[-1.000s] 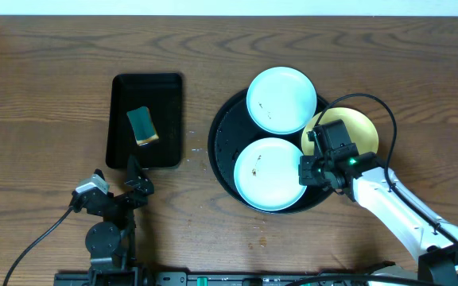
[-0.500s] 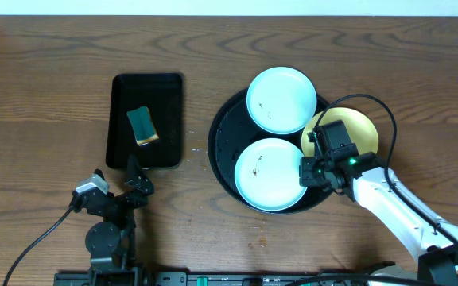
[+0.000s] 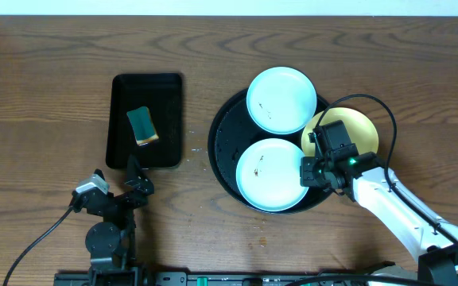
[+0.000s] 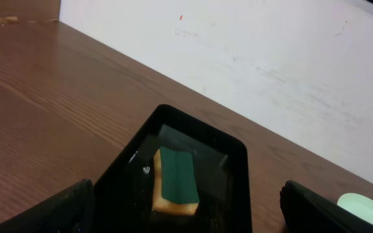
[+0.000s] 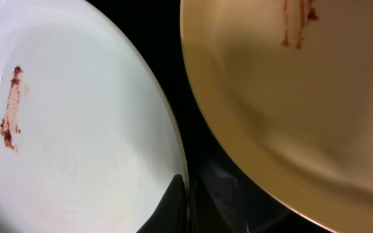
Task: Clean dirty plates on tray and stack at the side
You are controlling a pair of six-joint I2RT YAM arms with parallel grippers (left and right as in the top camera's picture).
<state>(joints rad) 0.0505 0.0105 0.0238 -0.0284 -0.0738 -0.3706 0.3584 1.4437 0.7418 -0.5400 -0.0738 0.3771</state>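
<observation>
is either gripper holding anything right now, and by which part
Left gripper holds nothing. Right gripper sits at the right rim of the nearer mint plate; whether it grips cannot be told.

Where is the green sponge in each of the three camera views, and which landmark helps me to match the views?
Overhead: the sponge lies in the rectangular black tray, left of the round tray.
Left wrist: the sponge is at lower centre, inside the rectangular black tray.
Right wrist: not in it; only two plates over a dark surface show.
Shared landmark: the rectangular black tray, seen in the overhead and left wrist views.
</observation>
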